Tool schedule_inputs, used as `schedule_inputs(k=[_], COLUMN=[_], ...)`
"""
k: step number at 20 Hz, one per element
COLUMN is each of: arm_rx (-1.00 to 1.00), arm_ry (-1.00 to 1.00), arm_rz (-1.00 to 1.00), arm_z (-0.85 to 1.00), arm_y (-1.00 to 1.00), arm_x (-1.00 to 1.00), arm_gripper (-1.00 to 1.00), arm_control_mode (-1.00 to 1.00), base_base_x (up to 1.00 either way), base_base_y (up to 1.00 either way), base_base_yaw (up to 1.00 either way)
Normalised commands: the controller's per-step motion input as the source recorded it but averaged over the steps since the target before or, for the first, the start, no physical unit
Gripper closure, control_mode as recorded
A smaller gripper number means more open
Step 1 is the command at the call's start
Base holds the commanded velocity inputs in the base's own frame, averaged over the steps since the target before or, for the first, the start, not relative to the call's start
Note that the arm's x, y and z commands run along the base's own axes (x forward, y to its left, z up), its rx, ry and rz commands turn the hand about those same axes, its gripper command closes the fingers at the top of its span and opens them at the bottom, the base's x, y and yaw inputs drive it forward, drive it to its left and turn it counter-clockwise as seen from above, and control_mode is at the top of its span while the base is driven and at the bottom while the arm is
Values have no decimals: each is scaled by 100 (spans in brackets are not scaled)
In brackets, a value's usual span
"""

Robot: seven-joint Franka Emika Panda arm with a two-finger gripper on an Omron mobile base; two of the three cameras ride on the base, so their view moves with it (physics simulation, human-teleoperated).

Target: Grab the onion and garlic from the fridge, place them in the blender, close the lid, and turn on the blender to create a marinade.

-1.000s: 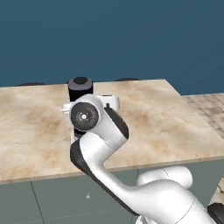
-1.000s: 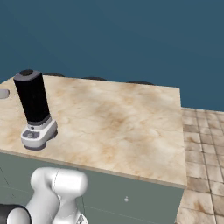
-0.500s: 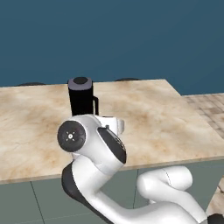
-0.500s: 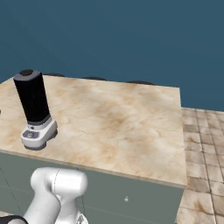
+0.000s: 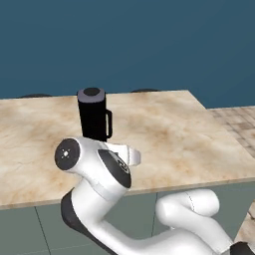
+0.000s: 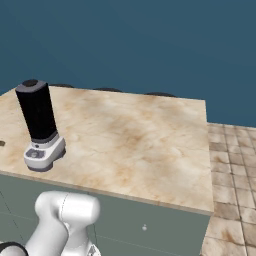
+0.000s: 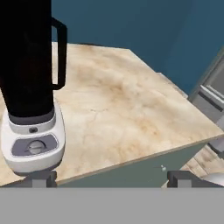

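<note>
The blender stands on the marble counter, a tall black jar with a side handle on a white-grey base. A grey ring with a dark centre shows on the jar's top. In the hand view the blender is close at the left, its button panel facing me. My gripper is open just off the counter's front edge, to the right of the blender's base, with nothing between its fingertips. The onion and garlic are out of view.
The marble counter stretches wide to the right of the blender. Grey cabinet fronts run below its edge. A grey unit stands beyond the counter's right end over tiled floor. A tiny bit of my gripper shows at the right base view's left edge.
My arm's elbow has dropped lower and swung left in front of the counter. The blender has not moved and the gripper has stayed open.
</note>
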Motion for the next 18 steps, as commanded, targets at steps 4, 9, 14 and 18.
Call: schedule_inputs(k=[4, 9, 14, 18], arm_rx=[-5, -1, 0, 0], arm_ry=[-16, -19, -2, -10], arm_rz=[-19, -20, -16, -12], arm_z=[-85, -55, -18, -3], arm_y=[-2, -20, -7, 0], arm_x=[0, 2, 20, 18], arm_gripper=[-100, -100, -100, -100], arm_control_mode=[-100, -100, -100, -100], base_base_x=[0, 0, 0, 0], base_base_y=[0, 0, 0, 0], base_base_yaw=[0, 0, 0, 0])
